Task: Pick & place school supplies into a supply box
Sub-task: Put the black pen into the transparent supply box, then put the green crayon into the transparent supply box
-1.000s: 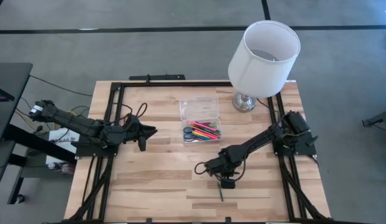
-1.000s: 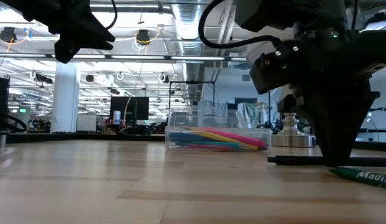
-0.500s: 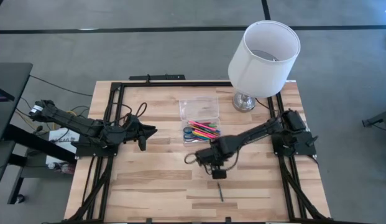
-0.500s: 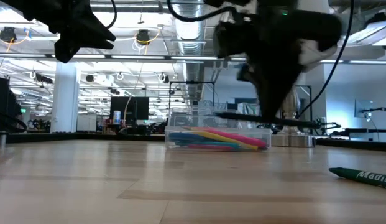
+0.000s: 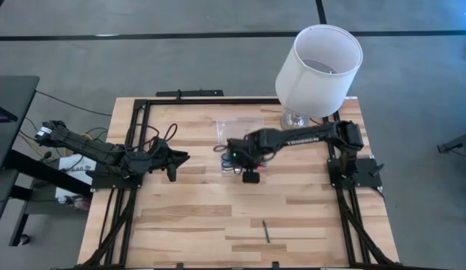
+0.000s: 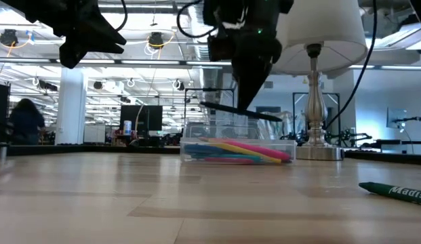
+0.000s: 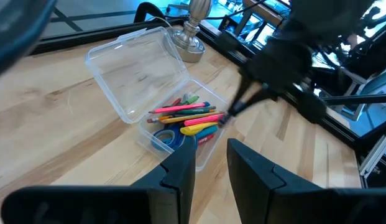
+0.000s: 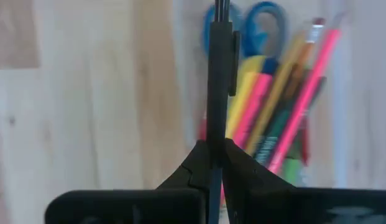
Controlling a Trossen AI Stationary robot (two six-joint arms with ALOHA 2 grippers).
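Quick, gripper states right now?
Left gripper: open, holding nothing.
Right gripper: shut on thin black pen, above clear plastic box.

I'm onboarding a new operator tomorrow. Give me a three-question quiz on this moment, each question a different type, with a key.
1. True or false: the right tool is shut on a black pen above the supply box.
2. What lies alone on the table near its front edge? A) scissors B) green pencil C) lamp
3. Fill in: the box's clear lid is ____.

Key: 1 true; 2 B; 3 open
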